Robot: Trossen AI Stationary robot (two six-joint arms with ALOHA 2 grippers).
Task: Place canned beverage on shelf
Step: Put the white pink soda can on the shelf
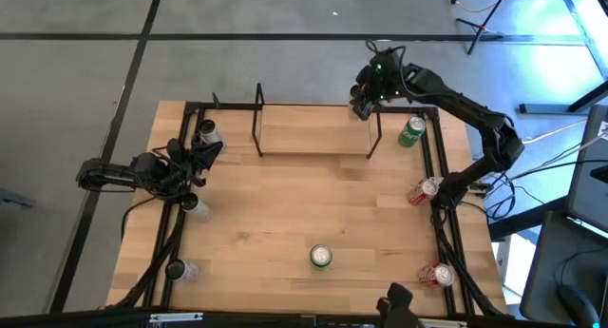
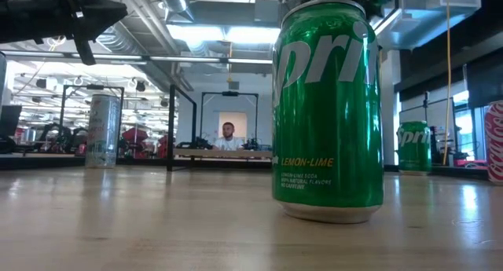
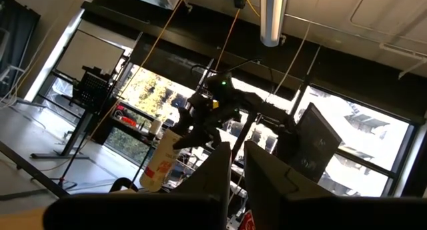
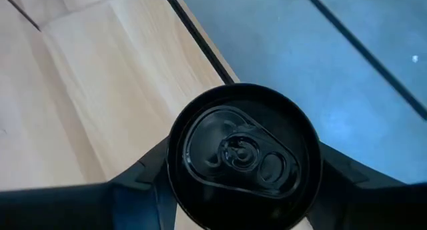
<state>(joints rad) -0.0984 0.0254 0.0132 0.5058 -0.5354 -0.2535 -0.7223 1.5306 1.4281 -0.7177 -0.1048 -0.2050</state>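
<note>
The shelf (image 1: 318, 138), a low black rod rack on a light wooden board, stands at the table's far middle. My right gripper (image 1: 365, 104) is over the shelf's right end, shut on a white can (image 4: 243, 157), which it hides in the high view. The right wrist view shows the can's top with its pull tab. My left gripper (image 1: 207, 153) waits at the table's left edge beside a silver can (image 1: 207, 133). Its fingers (image 3: 220, 183) point up into the room, almost together, with nothing between them. My right gripper pinches the white can's round side wall (image 4: 175, 180) between its two fingers, one on either side just below the rim. The can is upright, top up. Whether its bottom rests on anything, I cannot tell.
A green can (image 1: 321, 257) stands at the near middle, large in the low view (image 2: 328, 106). Another green can (image 1: 411, 130) stands right of the shelf. Two red cans (image 1: 425, 190) (image 1: 439, 275) stand on the right. More silver cans (image 1: 195, 206) are on the left. A person (image 2: 228, 136) sits far behind.
</note>
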